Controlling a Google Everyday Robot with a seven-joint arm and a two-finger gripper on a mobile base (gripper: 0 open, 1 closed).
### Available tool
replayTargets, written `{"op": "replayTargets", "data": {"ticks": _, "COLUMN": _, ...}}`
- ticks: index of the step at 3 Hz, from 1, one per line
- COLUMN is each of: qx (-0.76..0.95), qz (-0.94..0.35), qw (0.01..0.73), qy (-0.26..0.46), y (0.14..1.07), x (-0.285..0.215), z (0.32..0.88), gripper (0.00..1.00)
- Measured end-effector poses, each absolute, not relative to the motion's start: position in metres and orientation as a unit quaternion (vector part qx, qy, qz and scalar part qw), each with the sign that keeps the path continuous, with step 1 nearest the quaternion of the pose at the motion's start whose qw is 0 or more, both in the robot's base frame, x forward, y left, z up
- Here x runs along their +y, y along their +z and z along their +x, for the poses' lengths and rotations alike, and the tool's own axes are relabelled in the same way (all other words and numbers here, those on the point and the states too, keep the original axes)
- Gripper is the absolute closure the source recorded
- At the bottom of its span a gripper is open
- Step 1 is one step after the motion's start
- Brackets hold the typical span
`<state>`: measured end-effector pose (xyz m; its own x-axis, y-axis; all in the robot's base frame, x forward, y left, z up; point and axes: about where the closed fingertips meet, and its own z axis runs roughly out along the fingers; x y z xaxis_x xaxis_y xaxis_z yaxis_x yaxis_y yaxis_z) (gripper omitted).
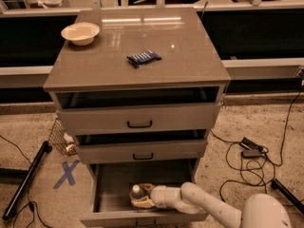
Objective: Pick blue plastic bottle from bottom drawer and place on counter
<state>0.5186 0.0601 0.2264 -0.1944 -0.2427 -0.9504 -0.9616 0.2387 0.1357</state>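
The bottom drawer [114,184] is pulled open below the two shallower drawers. The blue plastic bottle [136,194], clear with a white cap, stands inside it near the front. My gripper [143,196] reaches into the drawer from the right on the white arm [199,204]. It is at the bottle's right side, right against it. The counter [142,42] on top of the cabinet holds a small dark blue packet [143,57] and a cream bowl [80,33].
The top drawer [137,118] and middle drawer [140,151] are partly open above the arm. A wire basket [61,137] and a black pole [26,179] lie to the cabinet's left. Cables and a power brick [251,148] lie on the floor at the right.
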Motion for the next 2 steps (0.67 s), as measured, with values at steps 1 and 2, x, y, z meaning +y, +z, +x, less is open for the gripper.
{"op": "replayTargets", "data": {"ticks": 1, "qx": 0.656, "qz": -0.455, "qw": 0.432, "qy": 0.420, "y": 0.2193, "x": 0.0603, "z": 0.5165, "gripper": 0.73}}
{"op": "replayTargets", "data": {"ticks": 2, "qx": 0.643, "qz": -0.452, "qw": 0.442, "qy": 0.433, "y": 0.2256, "x": 0.0625, "z": 0.5174, "gripper": 0.96}}
